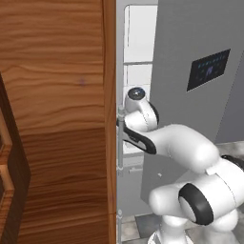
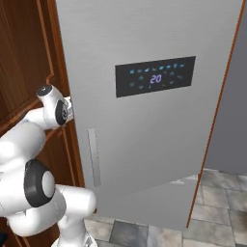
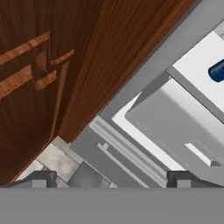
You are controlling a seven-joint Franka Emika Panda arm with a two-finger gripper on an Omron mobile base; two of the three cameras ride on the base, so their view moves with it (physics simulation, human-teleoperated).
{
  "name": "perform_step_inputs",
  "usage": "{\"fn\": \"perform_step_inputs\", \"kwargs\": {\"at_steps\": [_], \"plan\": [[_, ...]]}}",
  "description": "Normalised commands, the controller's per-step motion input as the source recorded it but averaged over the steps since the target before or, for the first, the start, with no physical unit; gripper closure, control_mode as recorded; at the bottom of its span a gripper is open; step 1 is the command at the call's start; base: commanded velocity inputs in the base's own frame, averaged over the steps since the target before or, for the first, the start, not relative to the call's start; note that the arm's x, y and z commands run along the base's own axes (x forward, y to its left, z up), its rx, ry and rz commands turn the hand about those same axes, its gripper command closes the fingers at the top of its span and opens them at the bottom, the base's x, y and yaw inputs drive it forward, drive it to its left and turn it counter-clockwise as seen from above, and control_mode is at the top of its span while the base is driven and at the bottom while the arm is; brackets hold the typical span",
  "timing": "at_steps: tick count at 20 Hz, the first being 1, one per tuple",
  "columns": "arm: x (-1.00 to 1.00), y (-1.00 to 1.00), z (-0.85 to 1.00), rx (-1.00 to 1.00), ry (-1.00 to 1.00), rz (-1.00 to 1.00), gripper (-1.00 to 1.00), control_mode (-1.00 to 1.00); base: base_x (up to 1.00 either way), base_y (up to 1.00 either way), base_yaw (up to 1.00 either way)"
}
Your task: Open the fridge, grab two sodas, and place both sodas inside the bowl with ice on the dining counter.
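Note:
The silver-grey fridge (image 2: 144, 135) stands with its door swung partly open; the dark panel (image 2: 155, 77) glows a violet "20". White shelves (image 1: 138, 45) show in the gap beside the door. My gripper (image 3: 111, 178) is open and holds nothing, and it looks into the fridge's lower part from the door gap. One soda, a blue can (image 3: 217, 71), lies on a white shelf (image 3: 197, 65) at the right edge of the hand view, well away from the fingertips (image 3: 40, 177). The bowl and the dining counter are out of view.
A tall brown wooden cabinet (image 1: 57, 119) stands tight against the fridge's left side. My arm's wrist (image 1: 138, 107) sits in the narrow gap between the cabinet and the door. A pale drawer (image 3: 175, 127) lies below the shelf. Grey tiled floor (image 2: 217, 198) runs underneath.

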Motion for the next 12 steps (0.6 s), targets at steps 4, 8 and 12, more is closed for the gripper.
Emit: {"fn": "perform_step_inputs", "kwargs": {"at_steps": [4, 8, 12], "plan": [[-0.31, -0.49, 0.0, 0.0, 0.0, -0.14, -1.0, -1.0, 0.0, 0.0, 0.0], [-0.59, -0.48, 0.0, 0.0, 0.0, -0.16, -1.0, -1.0, 0.0, 0.0, 0.0], [-0.71, -0.48, 0.01, 0.0, 0.0, -0.15, -1.0, -1.0, 0.0, 0.0, 0.0]]}}
